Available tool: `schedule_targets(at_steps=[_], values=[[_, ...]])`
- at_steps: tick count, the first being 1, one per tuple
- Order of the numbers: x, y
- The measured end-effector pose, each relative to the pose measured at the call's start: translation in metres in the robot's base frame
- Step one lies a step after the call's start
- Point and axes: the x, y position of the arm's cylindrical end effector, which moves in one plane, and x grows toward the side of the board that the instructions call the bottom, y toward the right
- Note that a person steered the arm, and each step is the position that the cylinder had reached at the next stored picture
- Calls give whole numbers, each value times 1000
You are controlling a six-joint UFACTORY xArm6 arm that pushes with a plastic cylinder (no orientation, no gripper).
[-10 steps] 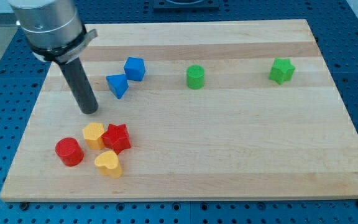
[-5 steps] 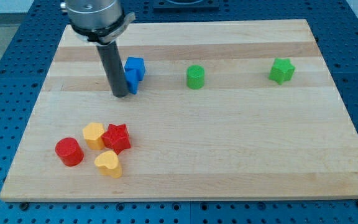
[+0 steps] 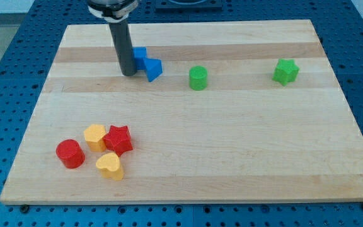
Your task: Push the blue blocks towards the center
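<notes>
Two blue blocks sit touching at the view's upper left of the wooden board (image 3: 232, 145): a blue cube (image 3: 140, 55), partly hidden behind my rod, and a blue triangular block (image 3: 152, 68) just right of and below it. My tip (image 3: 128, 72) rests on the board just left of the triangular block and right against the cube's left side.
A green cylinder (image 3: 198, 77) stands right of the blue blocks. A green star (image 3: 285, 70) is at the upper right. At the lower left cluster a red cylinder (image 3: 69, 153), a yellow block (image 3: 94, 135), a red star (image 3: 118, 139) and a yellow heart (image 3: 109, 165).
My rod has moved up and to the right, from left of the blue blocks to against them. The blue triangular block has slid right, toward the green cylinder; the cube shifted slightly.
</notes>
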Motion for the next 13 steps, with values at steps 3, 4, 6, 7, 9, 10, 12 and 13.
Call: schedule_targets(at_steps=[3,4,6,7,9,10,12,13], values=[[-76,-16],[-111,-3],[-93,48],[-90,33],[-87,-25],[-73,-24],[-43,3],[-29,19]])
